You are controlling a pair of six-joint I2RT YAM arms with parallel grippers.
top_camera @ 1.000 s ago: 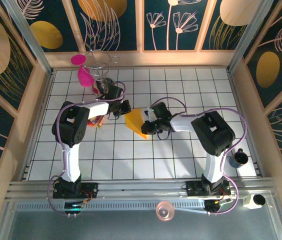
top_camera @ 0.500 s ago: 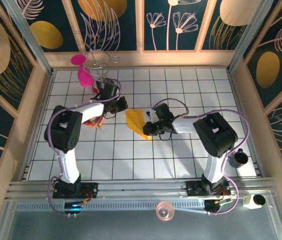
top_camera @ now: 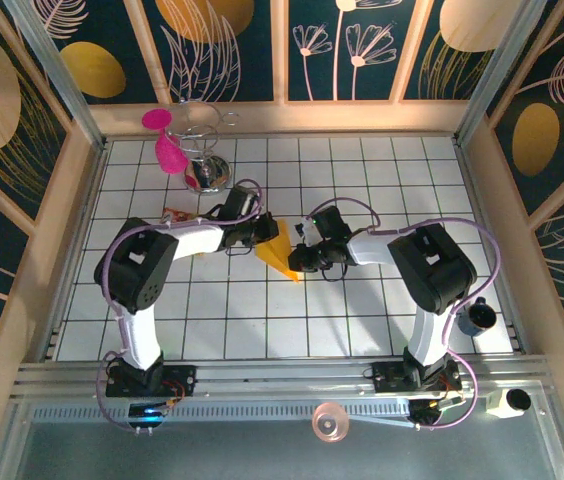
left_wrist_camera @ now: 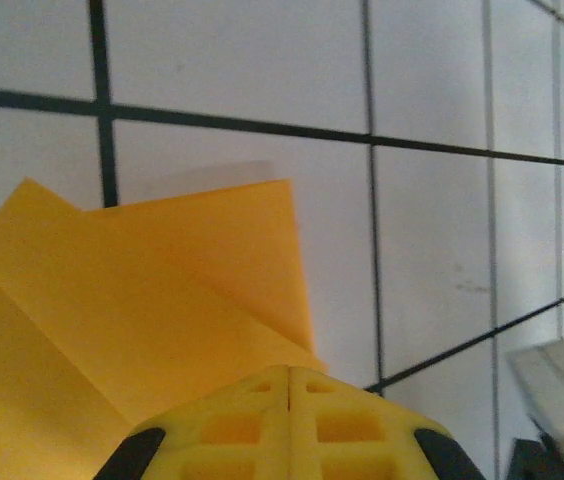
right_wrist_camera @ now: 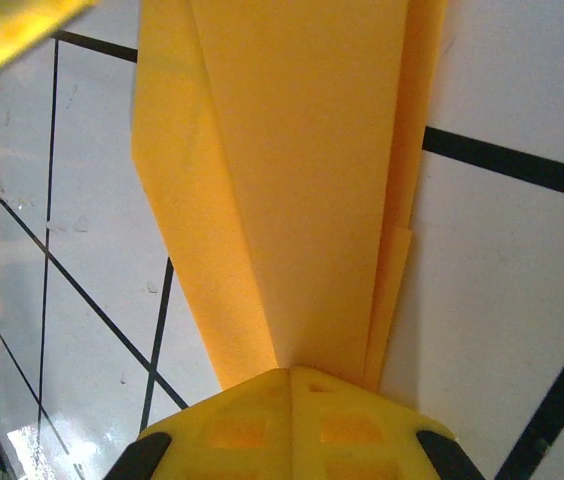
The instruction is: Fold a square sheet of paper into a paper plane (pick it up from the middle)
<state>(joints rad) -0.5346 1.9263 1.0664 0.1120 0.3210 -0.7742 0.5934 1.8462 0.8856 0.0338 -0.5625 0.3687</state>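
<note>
Arms: my left arm [top_camera: 140, 310] and right arm [top_camera: 422, 325] have white links between bulky black joint housings.
Bases: a black base [top_camera: 147, 378] under each arm, wires bunched around it.
Cables: a thin purple cable [top_camera: 112, 250] loops loosely along each arm.
Left gripper [left_wrist_camera: 289, 372]: my yellow fingers [left_wrist_camera: 232, 430] are moulded with square pockets, with black at the outer corners.
Right gripper [right_wrist_camera: 290, 372]: same yellow pocketed tips and black rounded shoulders.

Top camera looks down; wrist cameras closely share the paper plane [top_camera: 278, 250].
</note>
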